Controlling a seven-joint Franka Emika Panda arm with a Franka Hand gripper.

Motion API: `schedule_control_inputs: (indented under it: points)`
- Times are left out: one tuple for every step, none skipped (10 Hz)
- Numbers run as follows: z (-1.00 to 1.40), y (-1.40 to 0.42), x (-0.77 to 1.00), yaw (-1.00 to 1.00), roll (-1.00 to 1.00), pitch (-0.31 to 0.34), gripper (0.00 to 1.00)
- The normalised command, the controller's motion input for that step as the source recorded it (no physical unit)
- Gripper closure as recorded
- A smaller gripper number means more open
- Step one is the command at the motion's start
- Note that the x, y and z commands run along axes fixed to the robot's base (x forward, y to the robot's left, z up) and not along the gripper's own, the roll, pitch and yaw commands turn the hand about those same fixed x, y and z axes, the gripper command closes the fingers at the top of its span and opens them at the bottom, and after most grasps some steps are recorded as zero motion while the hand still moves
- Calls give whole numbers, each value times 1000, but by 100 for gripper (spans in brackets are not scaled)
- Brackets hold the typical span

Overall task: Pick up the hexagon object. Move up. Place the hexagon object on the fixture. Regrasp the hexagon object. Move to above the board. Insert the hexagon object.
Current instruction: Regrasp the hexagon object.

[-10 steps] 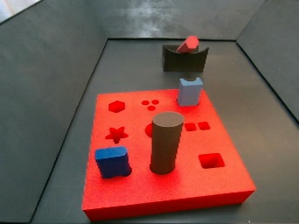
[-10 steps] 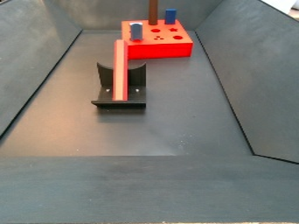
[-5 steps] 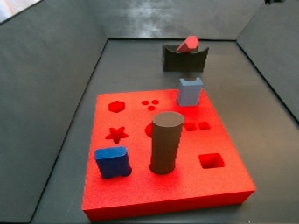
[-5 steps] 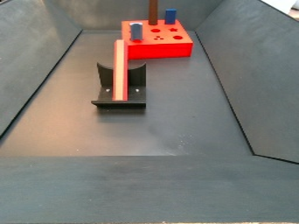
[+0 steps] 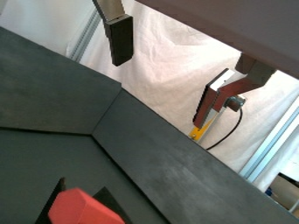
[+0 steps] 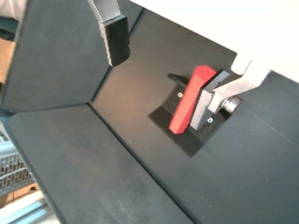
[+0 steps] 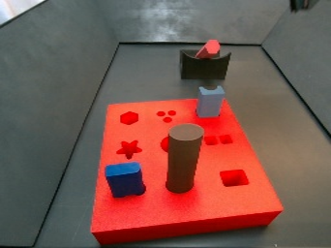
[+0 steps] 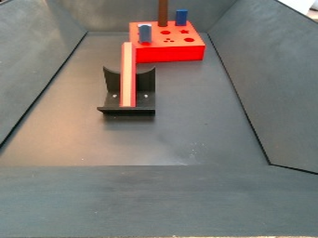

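The hexagon object, a long red-pink rod (image 8: 128, 70), lies in the notch of the dark fixture (image 8: 126, 107); in a side view its end (image 7: 211, 46) sticks up from the fixture (image 7: 203, 66). The red board (image 7: 155, 218) lies apart from the fixture (image 8: 174, 52). My gripper (image 6: 173, 74) is open and empty, high above the floor. In a wrist view the rod (image 6: 187, 103) on the fixture (image 6: 201, 142) shows below, next to one finger (image 6: 230, 94). In a wrist view (image 5: 176, 74) only the rod's end (image 5: 82, 208) shows.
On the board stand a dark cylinder (image 7: 184, 155), a blue block (image 7: 123, 178) and a light blue block (image 7: 211, 100). Sloping grey walls (image 8: 44, 84) enclose the dark floor (image 8: 174, 139). White cloth and a black cable (image 5: 201, 133) show beyond the wall.
The rod, fixture and board have not moved in the side views.
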Motion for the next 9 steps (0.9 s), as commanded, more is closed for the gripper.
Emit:
schedule_control_inputs:
  points:
    - [-1000,43,44,77,95,-75,0]
    - [-1000,40,48,60,74,-93,0]
    - [-1000,40,52,32,64,-105,0]
    - [-1000,38,55,12,63,-112,0]
    - [-1000,35,59,-14,61,-109,0]
    - [-1000,35,61,-30,61,-100,0]
    - [-1000,31,65,-44,62,-84,0]
    - [-1000,29,71,-47,59,-77,0]
    - [-783,21,64,-49,57,-54,0]
